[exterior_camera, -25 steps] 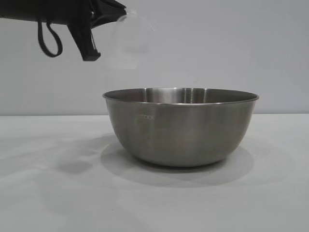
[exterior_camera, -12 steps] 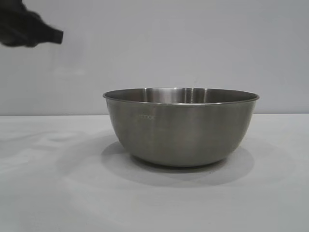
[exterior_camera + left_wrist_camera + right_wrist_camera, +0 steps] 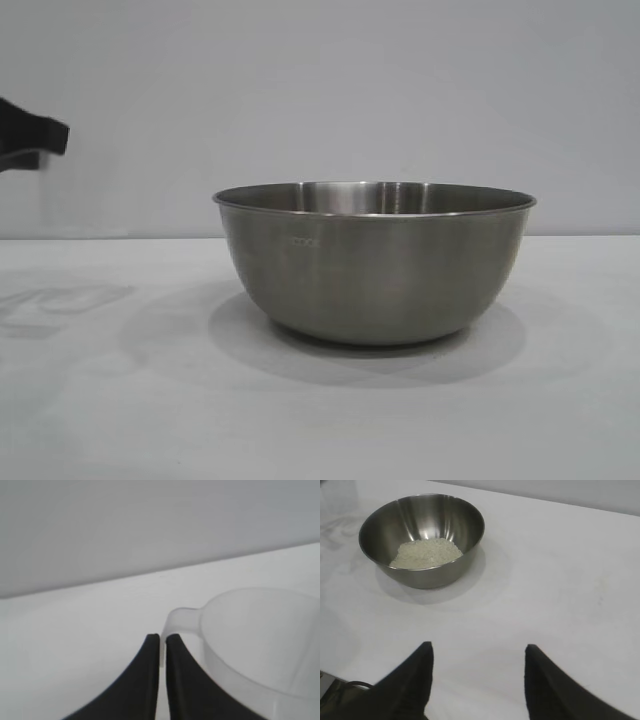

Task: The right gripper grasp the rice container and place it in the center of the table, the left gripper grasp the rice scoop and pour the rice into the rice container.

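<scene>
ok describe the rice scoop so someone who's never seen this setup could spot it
Start at the white table and its steel rice container holding rice. The left gripper, off to that bowl's left, pinches the rice scoop by its tab. It is a small, frosted, see-through plastic cup, unlike the big metal bowl.

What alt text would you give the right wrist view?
A steel rice container holding a mound of white rice sits on a white table; the open right gripper hangs well short of it, holding nothing.
</scene>
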`<move>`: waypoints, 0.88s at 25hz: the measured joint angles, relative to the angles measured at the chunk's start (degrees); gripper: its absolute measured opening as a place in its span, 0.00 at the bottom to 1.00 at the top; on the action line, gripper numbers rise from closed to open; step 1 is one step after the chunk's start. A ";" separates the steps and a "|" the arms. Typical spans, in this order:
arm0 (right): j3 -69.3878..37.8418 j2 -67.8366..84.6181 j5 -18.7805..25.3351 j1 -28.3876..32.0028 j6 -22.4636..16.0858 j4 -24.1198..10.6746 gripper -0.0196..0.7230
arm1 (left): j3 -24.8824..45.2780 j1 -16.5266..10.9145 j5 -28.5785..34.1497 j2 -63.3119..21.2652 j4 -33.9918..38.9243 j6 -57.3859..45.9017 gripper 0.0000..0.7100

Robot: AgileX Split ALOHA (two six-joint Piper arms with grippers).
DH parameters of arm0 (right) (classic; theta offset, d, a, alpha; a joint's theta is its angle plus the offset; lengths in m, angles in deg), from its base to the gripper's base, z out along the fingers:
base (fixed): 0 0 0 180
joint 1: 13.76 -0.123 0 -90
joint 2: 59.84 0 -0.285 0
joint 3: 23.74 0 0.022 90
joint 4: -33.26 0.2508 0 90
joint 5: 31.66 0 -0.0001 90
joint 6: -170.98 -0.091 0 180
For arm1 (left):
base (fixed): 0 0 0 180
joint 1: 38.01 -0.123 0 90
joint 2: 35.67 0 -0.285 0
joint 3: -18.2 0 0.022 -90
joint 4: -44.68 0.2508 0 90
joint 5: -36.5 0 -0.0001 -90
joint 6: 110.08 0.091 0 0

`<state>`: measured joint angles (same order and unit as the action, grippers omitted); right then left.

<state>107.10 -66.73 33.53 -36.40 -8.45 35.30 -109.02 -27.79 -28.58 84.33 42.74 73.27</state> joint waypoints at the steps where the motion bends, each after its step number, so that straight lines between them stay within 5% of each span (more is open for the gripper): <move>1: 0.00 0.00 0.00 0.00 0.00 0.00 0.55 | 0.00 0.00 0.00 0.92 0.00 0.00 0.00; 10: 0.00 0.00 0.00 0.00 0.00 0.00 0.55 | 2.83 0.00 -0.08 4.26 0.00 -0.21 0.00; 15: 0.00 0.00 0.00 0.00 0.00 0.00 0.55 | 7.17 0.00 -0.08 4.26 -1.38 -5.11 0.13; 22: 0.00 0.00 0.00 0.00 0.00 0.00 0.55 | 11.35 0.00 -0.08 -3.20 -5.24 -11.06 0.13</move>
<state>107.10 -66.73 33.53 -36.40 -8.45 35.30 -97.67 -27.79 -28.66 81.13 37.50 62.21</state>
